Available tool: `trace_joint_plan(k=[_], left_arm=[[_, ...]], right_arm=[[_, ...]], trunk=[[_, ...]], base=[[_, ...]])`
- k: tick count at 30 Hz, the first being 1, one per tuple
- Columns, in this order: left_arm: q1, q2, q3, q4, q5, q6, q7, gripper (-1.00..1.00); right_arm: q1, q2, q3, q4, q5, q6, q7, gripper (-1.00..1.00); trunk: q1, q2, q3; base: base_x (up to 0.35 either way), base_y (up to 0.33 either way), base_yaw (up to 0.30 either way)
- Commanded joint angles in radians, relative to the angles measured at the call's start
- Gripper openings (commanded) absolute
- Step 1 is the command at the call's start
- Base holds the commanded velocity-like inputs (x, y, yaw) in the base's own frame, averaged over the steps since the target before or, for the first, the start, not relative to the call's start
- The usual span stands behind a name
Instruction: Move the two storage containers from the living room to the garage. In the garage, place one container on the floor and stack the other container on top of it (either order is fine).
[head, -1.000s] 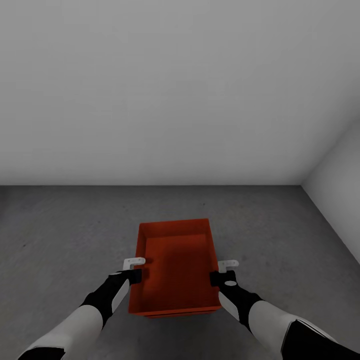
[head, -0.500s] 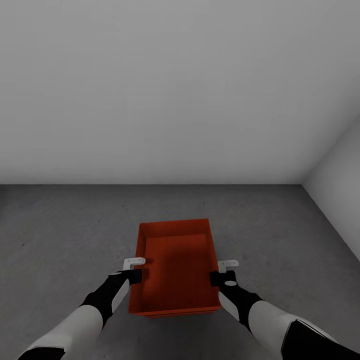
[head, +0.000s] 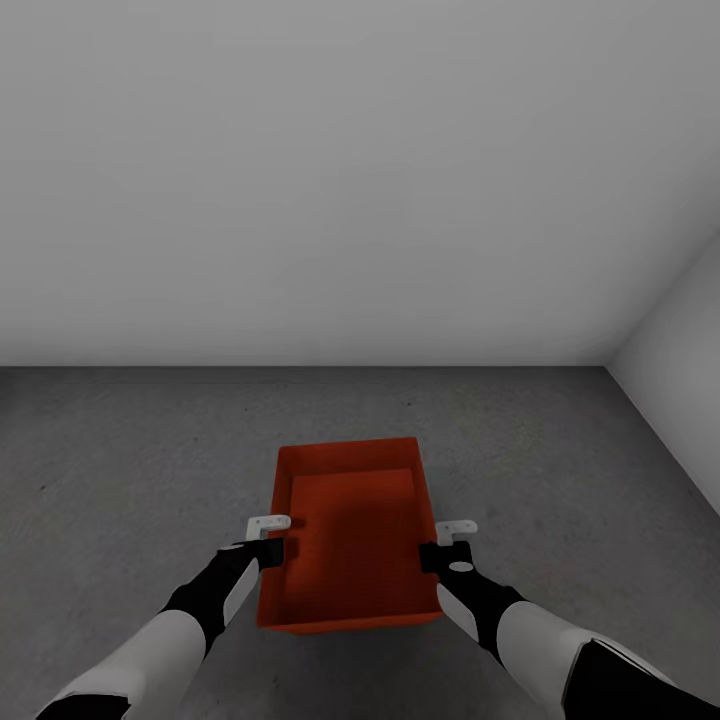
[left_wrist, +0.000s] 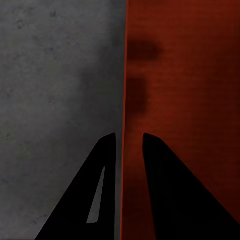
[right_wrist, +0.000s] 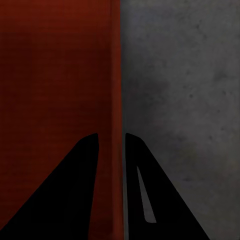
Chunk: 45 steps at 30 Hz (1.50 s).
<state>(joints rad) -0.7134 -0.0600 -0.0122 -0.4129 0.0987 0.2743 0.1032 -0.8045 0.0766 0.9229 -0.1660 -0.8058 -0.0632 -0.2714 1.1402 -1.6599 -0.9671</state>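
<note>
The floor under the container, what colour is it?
Dark grey, speckled concrete floor; clearest in the head view.

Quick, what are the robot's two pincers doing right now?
Left pincer: shut on the orange-red ribbed storage container wall.
Right pincer: shut on its other wall.

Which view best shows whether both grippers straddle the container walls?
Head view: it shows the whole orange container on the floor with the left gripper and right gripper at opposite walls. Each wrist view shows one wall between that gripper's fingers.

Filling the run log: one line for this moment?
garage | left gripper, right gripper shut on container walls | floor
</note>
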Motion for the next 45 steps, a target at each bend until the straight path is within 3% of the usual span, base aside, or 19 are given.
trace_joint_plan(k=[1,9,30,31,32,35,45], left_arm=[[0.000,0.003,0.008,-0.001,0.013,0.006,0.015,-1.00],[0.000,0.003,0.007,-0.001,0.013,0.006,0.015,-1.00],[0.000,0.003,0.008,-0.003,0.013,0.006,0.016,-1.00],[0.000,0.003,0.008,-0.003,0.013,0.006,0.018,-1.00],[0.000,0.003,0.008,0.000,0.013,0.006,0.035,1.00],[0.000,0.003,0.007,0.002,0.014,0.005,0.065,1.00],[0.000,0.003,0.008,-0.002,0.015,0.005,0.071,1.00]], right_arm=[[-0.001,-0.034,-0.046,-0.004,0.010,-0.003,-0.014,-1.00],[-0.001,-0.034,-0.046,-0.005,0.010,-0.003,-0.014,-1.00],[-0.001,-0.038,-0.046,-0.005,0.010,0.000,-0.013,-1.00],[-0.001,-0.038,-0.046,-0.005,0.010,0.000,-0.013,1.00],[-0.001,-0.038,-0.046,-0.004,0.010,-0.001,-0.013,1.00],[-0.001,-0.038,-0.046,-0.005,0.010,-0.001,-0.013,1.00],[-0.001,-0.040,-0.046,-0.005,0.010,-0.001,-0.014,1.00]], trunk=[[0.000,0.000,-0.001],[0.027,-0.049,-0.023],[0.027,-0.049,-0.023],[0.027,-0.049,-0.023],[0.027,-0.049,-0.023],[0.027,-0.049,-0.023],[0.027,-0.049,-0.023]], base=[[0.000,0.000,0.000],[0.000,0.000,0.000],[0.000,0.000,0.000],[0.000,0.000,0.000],[0.000,0.000,0.000],[0.000,0.000,0.000],[0.000,0.000,0.000]])
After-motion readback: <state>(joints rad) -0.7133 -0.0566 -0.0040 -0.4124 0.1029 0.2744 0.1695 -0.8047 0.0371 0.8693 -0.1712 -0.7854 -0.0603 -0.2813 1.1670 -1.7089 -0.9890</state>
